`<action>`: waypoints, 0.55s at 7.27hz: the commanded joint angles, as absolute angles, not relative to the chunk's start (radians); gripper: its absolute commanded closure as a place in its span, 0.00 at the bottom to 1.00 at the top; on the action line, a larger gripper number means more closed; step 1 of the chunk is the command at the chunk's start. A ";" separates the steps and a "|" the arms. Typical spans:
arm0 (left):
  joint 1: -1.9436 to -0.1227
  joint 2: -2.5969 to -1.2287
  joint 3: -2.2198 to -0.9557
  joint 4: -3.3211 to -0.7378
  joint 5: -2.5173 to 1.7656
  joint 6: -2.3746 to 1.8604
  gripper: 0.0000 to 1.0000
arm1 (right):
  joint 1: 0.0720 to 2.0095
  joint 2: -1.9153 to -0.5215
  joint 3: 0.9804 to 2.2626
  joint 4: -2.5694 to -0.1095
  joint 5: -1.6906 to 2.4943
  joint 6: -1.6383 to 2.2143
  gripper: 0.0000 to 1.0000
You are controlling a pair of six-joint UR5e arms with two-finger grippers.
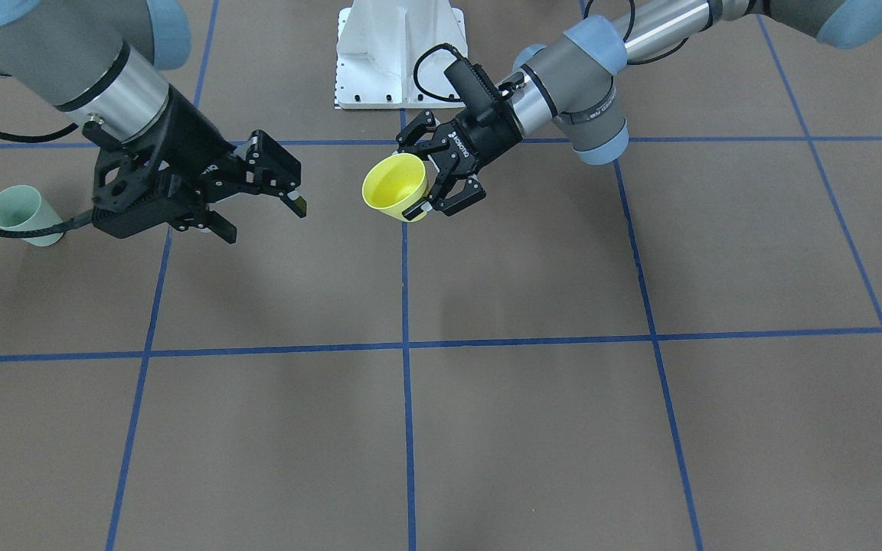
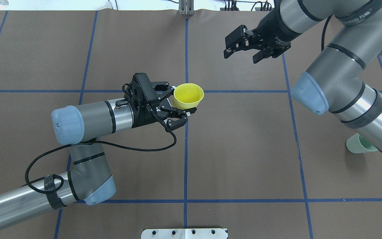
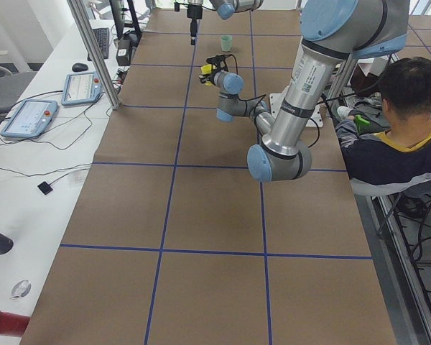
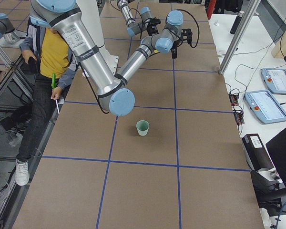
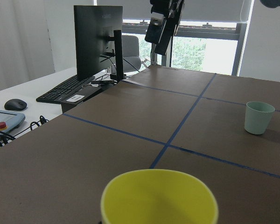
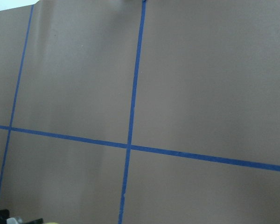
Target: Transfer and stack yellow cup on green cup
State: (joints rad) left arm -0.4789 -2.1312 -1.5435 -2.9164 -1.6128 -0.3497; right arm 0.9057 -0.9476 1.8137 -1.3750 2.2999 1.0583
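Note:
My left gripper is shut on the yellow cup, fingers on either side of its wall, mouth up, near the table's centre line. The front view shows the same yellow cup in the left gripper, held off the table. The green cup stands upright on the table at the right, partly behind my right forearm. My right gripper hangs open and empty toward the table's far side, well away from both cups. In the left wrist view the yellow cup fills the bottom edge and the green cup stands beyond it.
Blue tape lines divide the brown table into squares. The white robot base sits at the robot's edge. A person sits beside the table near the base. A side desk carries a monitor and a keyboard.

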 commanded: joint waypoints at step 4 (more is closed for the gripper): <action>-0.466 -2.135 -1.542 -2.953 -1.612 -0.350 0.82 | 0.758 -0.877 1.819 -1.459 2.223 1.141 0.00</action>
State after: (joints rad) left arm -0.4669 -2.1352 -1.5427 -2.9503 -1.6122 -0.3498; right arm 0.7924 -0.8825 1.8192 -1.4405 2.2541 1.1350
